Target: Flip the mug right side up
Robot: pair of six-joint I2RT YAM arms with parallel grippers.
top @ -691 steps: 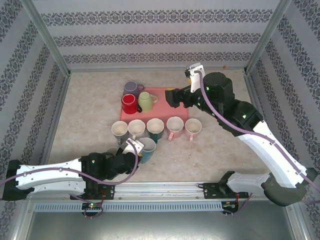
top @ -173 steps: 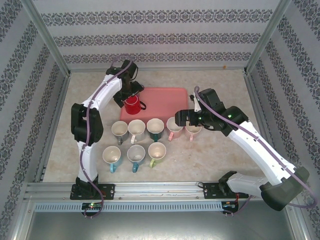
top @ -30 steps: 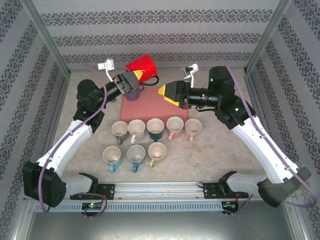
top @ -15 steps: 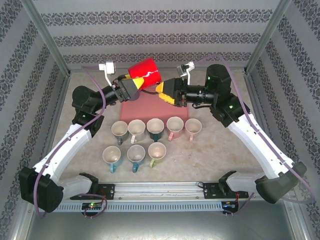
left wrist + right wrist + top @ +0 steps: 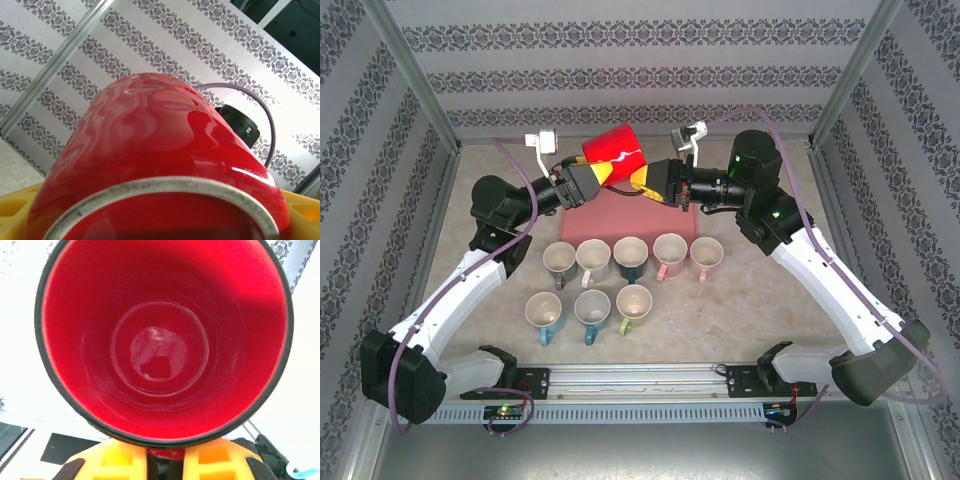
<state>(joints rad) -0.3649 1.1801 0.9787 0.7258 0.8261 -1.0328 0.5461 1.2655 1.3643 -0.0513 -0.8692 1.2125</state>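
pale upright mugs (image 5: 592, 308) nearest, two rows; leave undisturbed. beyond, above the pink tray (image 5: 620, 215): red mug (image 5: 615, 155) aloft, tipped on its side between the arms. clamped at the base end by the left gripper (image 5: 592, 178). met at the mouth by the right gripper (image 5: 645, 180), jaws narrow around something red; cannot tell whether gripping. confirm the right hold before loosening the left, then roll mouth upward and lower onto bare tray.
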